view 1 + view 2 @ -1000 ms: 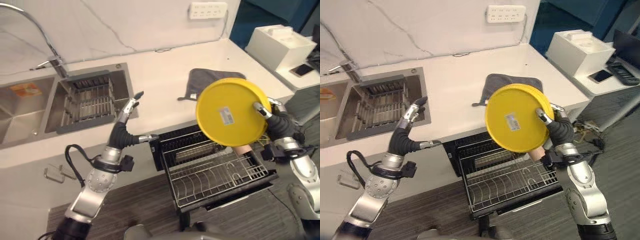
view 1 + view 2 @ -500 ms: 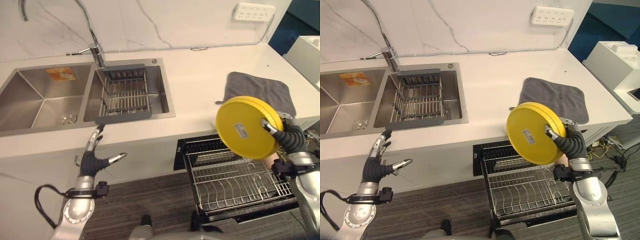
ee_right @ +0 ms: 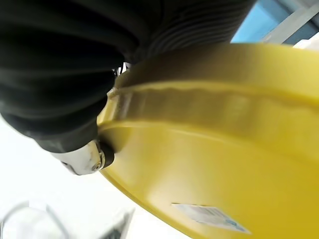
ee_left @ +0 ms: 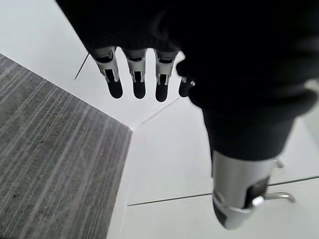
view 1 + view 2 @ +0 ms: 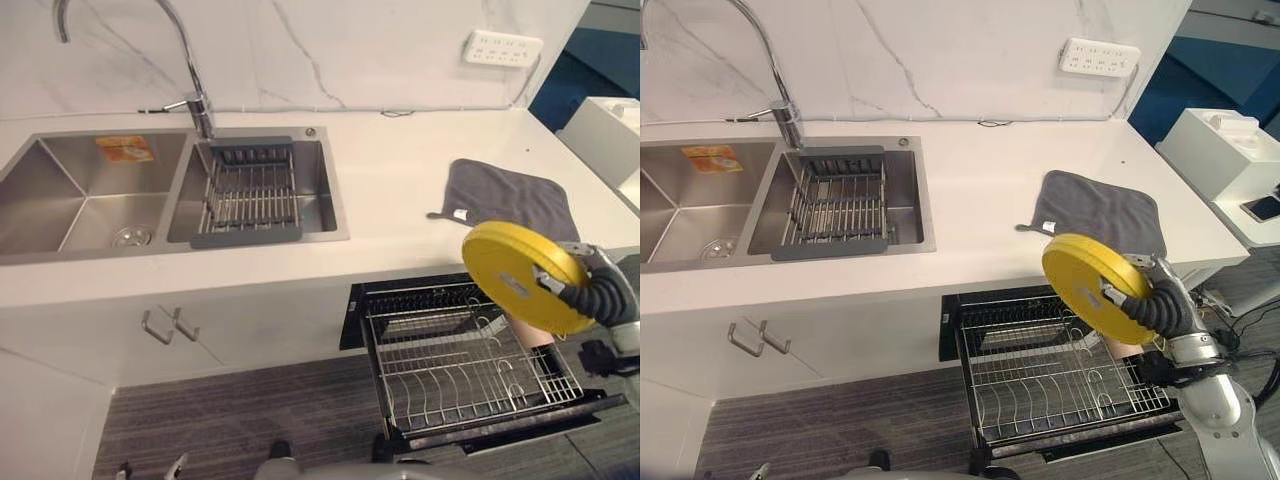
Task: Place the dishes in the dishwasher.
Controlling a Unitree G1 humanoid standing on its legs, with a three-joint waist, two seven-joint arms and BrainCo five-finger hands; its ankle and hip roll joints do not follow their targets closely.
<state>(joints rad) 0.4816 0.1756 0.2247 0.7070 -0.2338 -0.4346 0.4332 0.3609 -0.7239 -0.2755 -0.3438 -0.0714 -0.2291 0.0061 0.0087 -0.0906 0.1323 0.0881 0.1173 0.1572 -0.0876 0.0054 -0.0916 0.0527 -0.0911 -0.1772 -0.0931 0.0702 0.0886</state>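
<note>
The yellow plate (image 5: 1095, 288), gripped by the right hand (image 5: 1165, 305), has been lowered toward the dishwasher rack (image 5: 1055, 385) (left hand (image 4: 137, 74) hangs open), so loading is near.

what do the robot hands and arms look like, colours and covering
Each robot hand has silver fingers with dark tips. A dark ribbed cover wraps the back of the right robot hand and its wrist; below it the forearm is silver-grey. The left robot hand is covered in black too, with a silver thumb.

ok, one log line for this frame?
right hand: shut on yellow plate | plate: tilted above open dishwasher rack | left hand: open, idle
</note>
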